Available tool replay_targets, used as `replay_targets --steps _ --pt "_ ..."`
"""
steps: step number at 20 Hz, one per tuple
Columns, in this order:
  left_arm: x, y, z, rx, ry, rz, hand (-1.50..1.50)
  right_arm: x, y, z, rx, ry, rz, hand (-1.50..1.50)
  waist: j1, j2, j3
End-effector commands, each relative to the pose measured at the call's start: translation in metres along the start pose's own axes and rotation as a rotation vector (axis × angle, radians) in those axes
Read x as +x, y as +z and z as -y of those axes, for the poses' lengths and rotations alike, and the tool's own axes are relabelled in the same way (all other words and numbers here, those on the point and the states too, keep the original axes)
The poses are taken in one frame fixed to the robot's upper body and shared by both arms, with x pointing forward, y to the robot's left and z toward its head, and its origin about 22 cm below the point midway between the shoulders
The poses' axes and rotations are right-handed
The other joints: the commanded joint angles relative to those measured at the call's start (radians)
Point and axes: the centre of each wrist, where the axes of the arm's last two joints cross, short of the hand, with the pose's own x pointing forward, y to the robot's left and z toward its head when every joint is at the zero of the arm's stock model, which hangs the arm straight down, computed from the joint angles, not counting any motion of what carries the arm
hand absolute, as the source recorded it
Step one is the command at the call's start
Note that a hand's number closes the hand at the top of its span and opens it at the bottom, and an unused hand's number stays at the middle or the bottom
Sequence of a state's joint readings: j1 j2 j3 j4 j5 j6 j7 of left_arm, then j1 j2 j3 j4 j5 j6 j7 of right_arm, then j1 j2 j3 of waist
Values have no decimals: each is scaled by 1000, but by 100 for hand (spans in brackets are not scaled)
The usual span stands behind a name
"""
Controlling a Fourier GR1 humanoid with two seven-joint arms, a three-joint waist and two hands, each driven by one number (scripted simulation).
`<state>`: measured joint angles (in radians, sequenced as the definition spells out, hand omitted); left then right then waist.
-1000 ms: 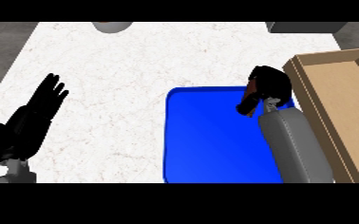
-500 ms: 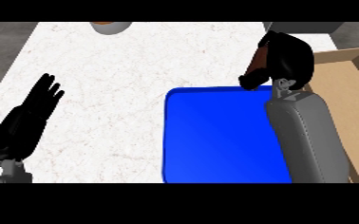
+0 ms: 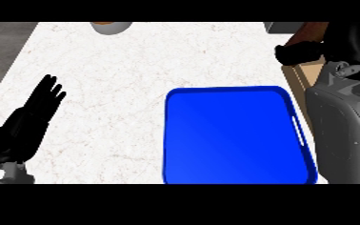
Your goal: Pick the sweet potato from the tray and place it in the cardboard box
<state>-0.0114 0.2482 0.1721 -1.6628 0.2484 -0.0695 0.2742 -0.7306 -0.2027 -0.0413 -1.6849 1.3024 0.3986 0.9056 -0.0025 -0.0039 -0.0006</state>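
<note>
Blue tray (image 3: 235, 133) lies on the white marbled worktop (image 3: 141, 66), toward the right, its near edge running off the bottom of the view. Its bed is bare. Left of it and beyond it the worktop is open stone, all the way to the far edge, where one grey bowl-like thing (image 3: 111, 27) is cut by the top of the view. The worktop's left edge slants down past the left hand (image 3: 38, 107); dark floor shows beyond it.

One tray, one box, one sweet potato, two hands. Only a tan strip of the box (image 3: 304, 76) shows, just beside the tray's far right corner and mostly hidden by the grey right forearm (image 3: 337, 124).

The right hand (image 3: 330, 43) is at the upper right, above the box edge, its fingers (image 3: 295, 53) curled round the sweet potato (image 3: 309, 31), of which a reddish-brown part shows above them. The left hand rests at the lower left with straight fingers, holding nothing.

Half a second ago the right hand was at the tray's far right corner; it now shows farther right and higher, clear of the tray. The whole view has not shifted: the tray and bowl both sit where they were before.
</note>
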Motion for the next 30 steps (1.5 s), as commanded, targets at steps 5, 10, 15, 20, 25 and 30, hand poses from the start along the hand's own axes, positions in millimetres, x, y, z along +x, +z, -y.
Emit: replay_targets --steps 5,10,15,20,25,30 --pt "1 -14 2 -14 8 10 0 -44 -34 9 -57 22 -139 150 1 4 0" --pt "-4 10 -14 -1 -1 -1 0 -89 -57 11 -19 90 -129 150 5 3 1" --pt "5 -7 3 0 2 -2 0 -109 -69 3 -48 46 -116 150 3 3 1" --pt "-10 3 5 -9 2 2 0 -126 -97 -37 -26 30 -124 150 11 6 1" --pt "4 7 -3 2 -13 15 0 -168 -86 -73 45 -17 -122 150 8 4 1" --pt "-1 -9 -5 1 0 18 0 -203 -98 -89 206 -15 -310 150 5 6 1"
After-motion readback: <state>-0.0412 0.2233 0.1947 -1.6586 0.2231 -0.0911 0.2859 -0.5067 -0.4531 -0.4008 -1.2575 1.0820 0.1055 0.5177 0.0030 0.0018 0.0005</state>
